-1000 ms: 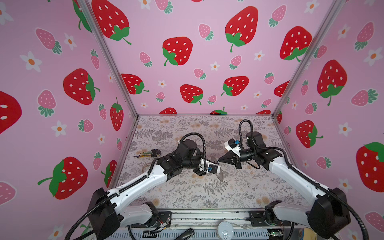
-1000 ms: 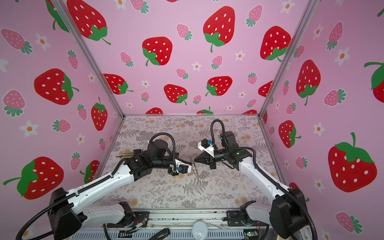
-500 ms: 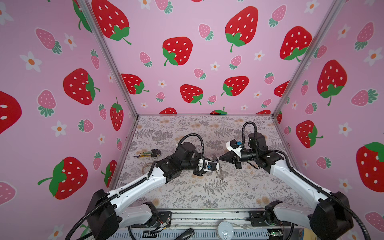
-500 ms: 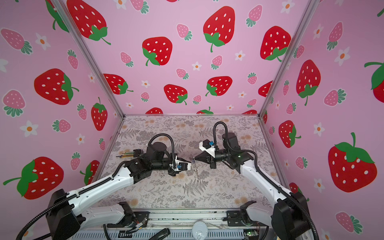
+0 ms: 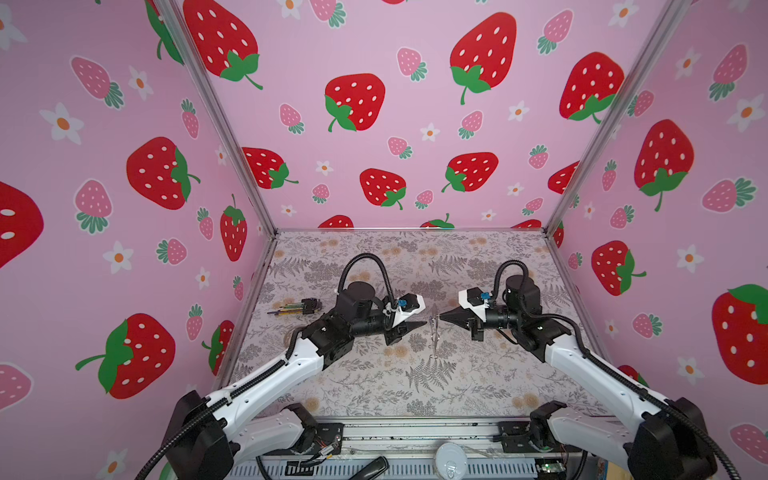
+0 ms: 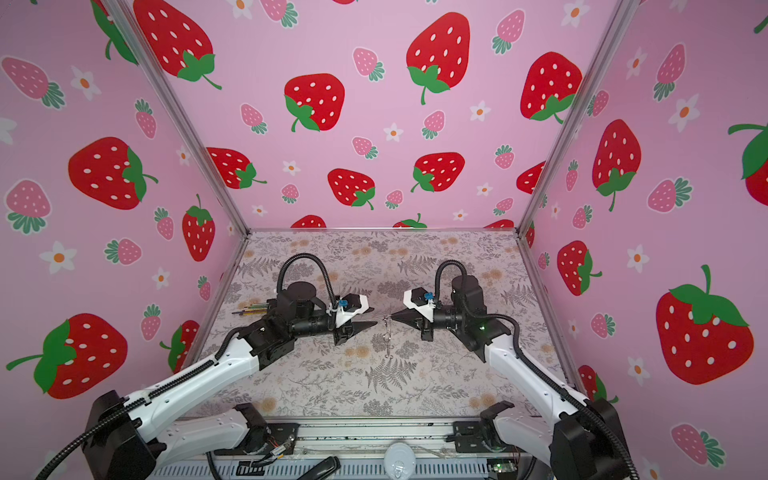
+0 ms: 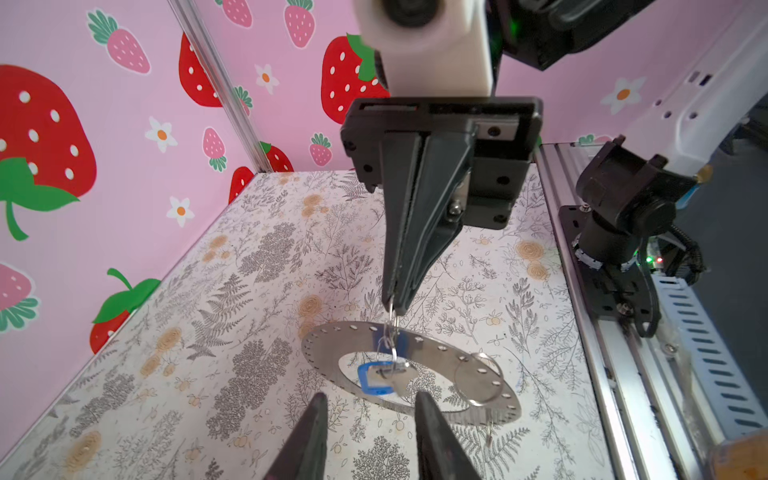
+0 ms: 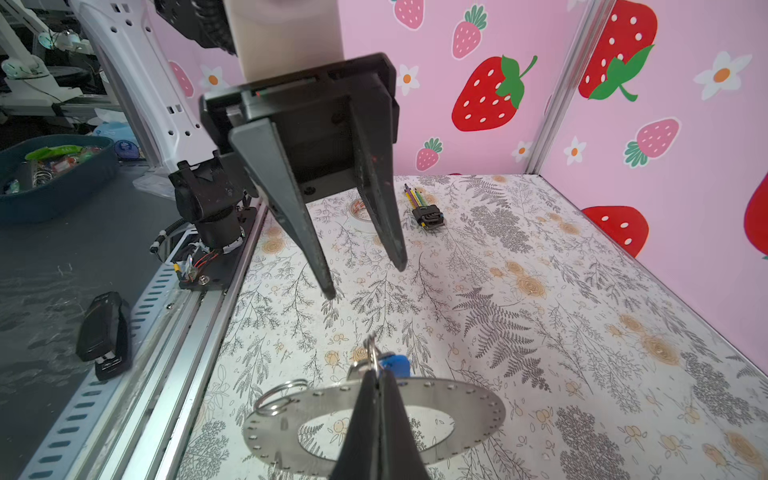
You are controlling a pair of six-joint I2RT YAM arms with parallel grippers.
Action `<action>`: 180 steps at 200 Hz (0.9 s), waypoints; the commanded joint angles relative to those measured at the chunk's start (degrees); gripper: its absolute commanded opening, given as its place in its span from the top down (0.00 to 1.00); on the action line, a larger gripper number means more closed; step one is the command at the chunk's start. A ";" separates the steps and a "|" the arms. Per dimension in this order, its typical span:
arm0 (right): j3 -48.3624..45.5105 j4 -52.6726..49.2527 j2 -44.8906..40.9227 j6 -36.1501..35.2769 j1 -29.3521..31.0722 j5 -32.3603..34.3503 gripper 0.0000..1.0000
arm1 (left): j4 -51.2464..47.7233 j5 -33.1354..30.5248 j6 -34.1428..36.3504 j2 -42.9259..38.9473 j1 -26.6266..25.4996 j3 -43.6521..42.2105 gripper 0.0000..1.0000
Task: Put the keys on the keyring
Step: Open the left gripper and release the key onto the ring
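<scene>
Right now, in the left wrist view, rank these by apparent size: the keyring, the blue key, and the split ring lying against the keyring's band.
1. keyring: clearly largest.
2. blue key and split ring: these look about alike, so unranked.

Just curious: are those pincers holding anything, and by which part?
The right pincer pinches a thin wire loop; the blue key and flat keyring hang from it. The left pincer is open, empty.
</scene>
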 commanded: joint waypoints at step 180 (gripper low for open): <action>-4.04 10.32 -6.41 1.80 4.69 3.97 1.00 | 4.50 9.15 -9.53 1.52 -1.72 1.90 0.77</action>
